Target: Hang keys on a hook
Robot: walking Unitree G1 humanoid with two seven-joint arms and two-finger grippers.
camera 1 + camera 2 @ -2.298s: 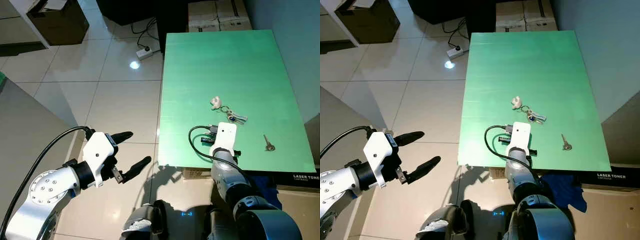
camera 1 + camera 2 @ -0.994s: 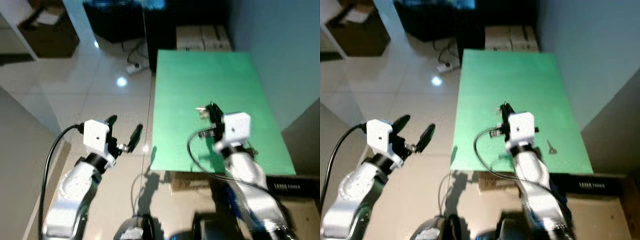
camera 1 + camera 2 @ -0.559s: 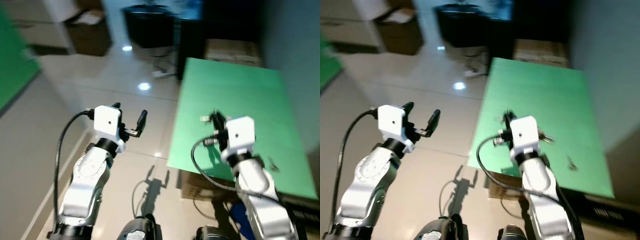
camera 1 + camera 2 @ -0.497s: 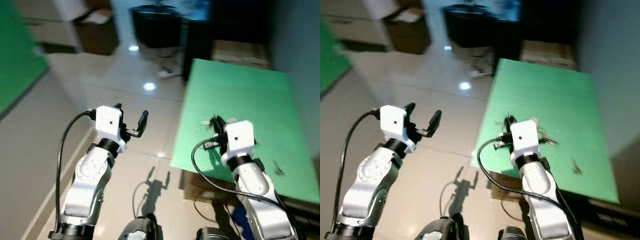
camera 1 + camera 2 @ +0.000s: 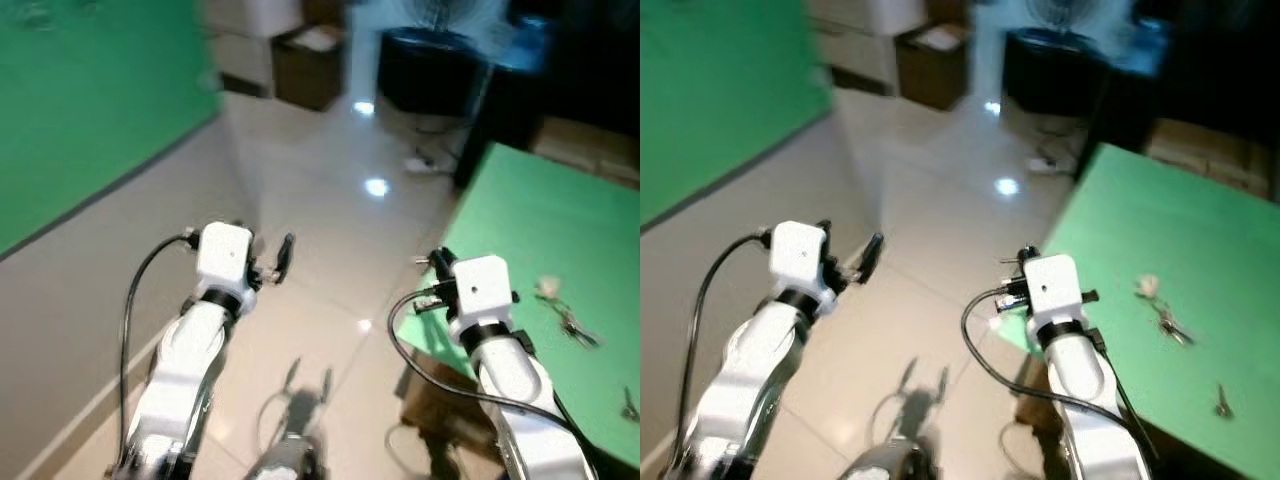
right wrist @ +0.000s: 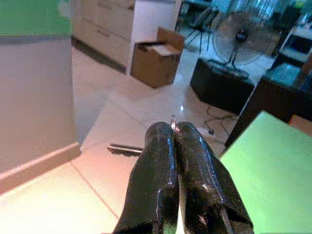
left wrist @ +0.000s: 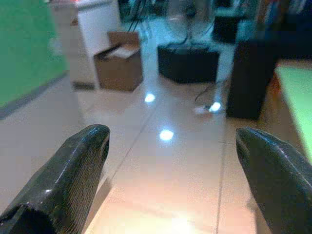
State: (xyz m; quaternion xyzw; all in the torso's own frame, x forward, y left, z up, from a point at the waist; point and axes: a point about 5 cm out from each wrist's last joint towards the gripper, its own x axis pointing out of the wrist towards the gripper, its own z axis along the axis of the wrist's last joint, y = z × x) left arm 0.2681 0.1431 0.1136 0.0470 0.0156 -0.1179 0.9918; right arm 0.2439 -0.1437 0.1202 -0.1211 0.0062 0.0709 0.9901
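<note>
Two grippers up in front of me, head view first. Left gripper (image 5: pixel 268 258) is held out over bare tiled floor (image 5: pixel 330 190), fingers spread. Right gripper (image 5: pixel 438 262) sits just off the near corner of the green table (image 5: pixel 520 210). The bunch of keys (image 5: pixel 572 322) lies flat on that table, to the right of the right gripper, well apart from it. Its white fob (image 5: pixel 548 288) is on the far side of it. A single key (image 5: pixel 1221 402) lies further right, near the table's front edge. My guess is that both arms are raised and tucked for walking, not for reaching. Picture is blurred.

Left wrist view: left gripper (image 7: pixel 171 136) is wide, nothing between the fingers. Open floor ahead of it, a cardboard box (image 7: pixel 119 66) and a black fan base (image 7: pixel 187 61) far beyond, so plenty of room to swing.

Right wrist view: right gripper (image 6: pixel 174 130) has its fingers pressed together. A thin bright sliver (image 6: pixel 172 120) pokes out at the tips and I can't tell what it is. The table's edge runs just beside it on one side, a grey wall (image 6: pixel 34 102) on the other, and an open floor lane between. The hook's place I cannot tell.
</note>
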